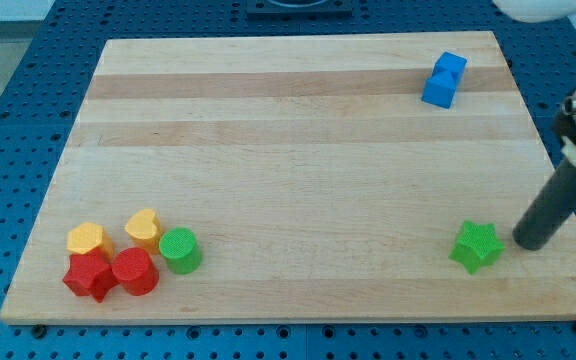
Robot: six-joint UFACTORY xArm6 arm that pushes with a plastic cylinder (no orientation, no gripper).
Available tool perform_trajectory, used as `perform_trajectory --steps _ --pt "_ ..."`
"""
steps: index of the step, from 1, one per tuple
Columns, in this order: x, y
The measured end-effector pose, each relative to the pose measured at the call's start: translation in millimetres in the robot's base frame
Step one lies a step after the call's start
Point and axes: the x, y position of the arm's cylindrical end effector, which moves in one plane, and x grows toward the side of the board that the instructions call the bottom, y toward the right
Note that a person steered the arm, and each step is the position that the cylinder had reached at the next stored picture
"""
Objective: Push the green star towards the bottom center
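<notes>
The green star [477, 246] lies on the wooden board [298, 140] near the view's bottom right. My tip [528, 243] is the lower end of the dark rod that comes in from the view's right edge. It rests on the board just to the right of the green star, a small gap apart from it.
A blue block [444, 79] sits near the view's top right. At the bottom left is a cluster: a green cylinder [180, 250], a yellow heart [143, 228], a yellow block [89, 240], a red star [90, 275] and a red cylinder [135, 271].
</notes>
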Motion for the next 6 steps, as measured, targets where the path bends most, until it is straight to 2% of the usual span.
perform_trajectory --steps 3,4,5,6 --pt "7.1 -96.8" --pt "-1.9 -100.1" --pt "13.6 -47.5" --pt "43.9 -52.4"
